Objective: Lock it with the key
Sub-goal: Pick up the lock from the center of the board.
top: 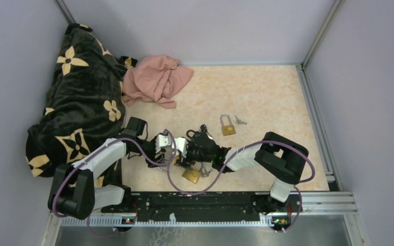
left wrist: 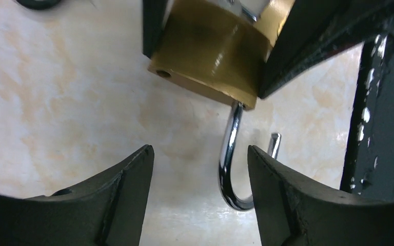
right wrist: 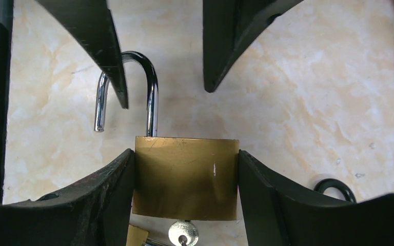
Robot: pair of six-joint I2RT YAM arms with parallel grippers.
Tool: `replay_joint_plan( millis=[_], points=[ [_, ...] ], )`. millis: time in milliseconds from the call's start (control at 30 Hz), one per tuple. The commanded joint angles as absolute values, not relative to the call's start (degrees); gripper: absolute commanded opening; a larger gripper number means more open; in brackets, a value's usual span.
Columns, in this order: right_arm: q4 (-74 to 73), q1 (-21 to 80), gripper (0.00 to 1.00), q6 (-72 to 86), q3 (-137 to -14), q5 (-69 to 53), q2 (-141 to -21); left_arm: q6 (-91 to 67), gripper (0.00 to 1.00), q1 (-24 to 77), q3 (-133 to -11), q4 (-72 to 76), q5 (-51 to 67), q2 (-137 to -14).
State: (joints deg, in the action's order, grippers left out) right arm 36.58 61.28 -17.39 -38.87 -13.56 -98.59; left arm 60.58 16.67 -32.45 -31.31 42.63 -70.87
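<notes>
Three padlocks point(top: 228, 125), at least two keys point(top: 240, 121), two cloths point(top: 156, 79)

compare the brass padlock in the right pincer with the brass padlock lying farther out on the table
The held brass padlock has its shackle swung open, free end out; the far brass padlock looks closed. The held one is clamped in the right pincer; the far one lies loose on the table. A key head shows under the held one; small keys lie beside the far one. Both have brass bodies and silver shackles.

Scuffed satin-brass padlock body point(right wrist: 184, 177), glossy chrome shackle point(right wrist: 152, 97), matt black plastic fingers point(right wrist: 97, 205), smooth peach-marbled tabletop point(right wrist: 313, 102) with soft sheen
</notes>
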Motion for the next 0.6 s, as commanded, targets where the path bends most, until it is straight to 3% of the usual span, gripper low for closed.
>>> replay_joint_plan(
  millis=[0, 133, 400, 500, 567],
  points=[
    [44.2, 60.48, 0.07, -15.47, -39.99, -13.7, -92.48, 56.03, 0.73, 16.0, -38.43, -33.97, 47.87, -68.83],
    [43.74, 60.38, 0.07, -15.41, -39.39, -12.99, -90.98, 56.85, 0.73, 15.95, -37.51, -36.11, 53.09, -68.84],
    [43.4, 60.38, 0.07, -14.6, -37.97, -12.54, -85.78, 56.43, 0.75, 15.99, -36.77, -33.33, 50.06, -69.54],
    [43.63, 60.45, 0.07, -14.37, -37.5, -12.63, -84.62, 56.64, 0.64, 16.12, -36.88, -33.4, 50.63, -69.5],
    [43.77, 60.4, 0.07, -14.21, -37.44, -13.1, -84.53, 56.81, 0.48, 16.38, -36.96, -33.48, 51.7, -69.33]
  ],
)
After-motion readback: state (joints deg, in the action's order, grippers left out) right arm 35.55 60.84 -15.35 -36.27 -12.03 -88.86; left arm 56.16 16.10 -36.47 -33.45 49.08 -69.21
